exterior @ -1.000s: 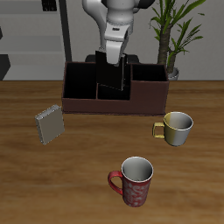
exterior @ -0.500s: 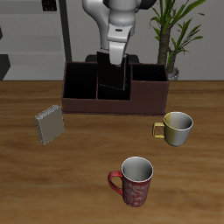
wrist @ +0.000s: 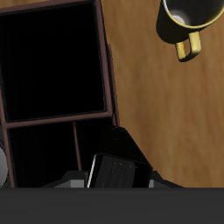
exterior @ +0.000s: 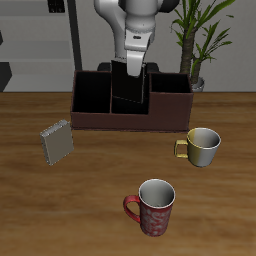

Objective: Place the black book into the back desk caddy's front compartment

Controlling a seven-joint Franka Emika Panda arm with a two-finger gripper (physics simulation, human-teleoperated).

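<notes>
Dropping the black book (exterior: 129,88) now carries the main risk, since it is held upright over the middle of the back desk caddy (exterior: 100,120) near the upper centre of the exterior frame, and its lower edge appears close to the dividers; a slight misalignment could be expected to land that edge on a divider top or let the book tip into a neighbouring cell rather than the front compartment (exterior: 128,106). A tilted release could also leave the book leaning over the low front wall. In the exterior view the gripper (exterior: 131,66) is seen clamped on the book's top edge, so the book is judged to be carried, not resting; whether its bottom already touches the caddy cannot be told. The book is shown as a thick, plain black slab, and in the wrist view (wrist: 115,168) a pale page edge is just visible along one side. The grey book (exterior: 57,141), the yellow mug (exterior: 201,146) and the red mug (exterior: 154,207) stand well apart on the table and are not endangered.
</notes>
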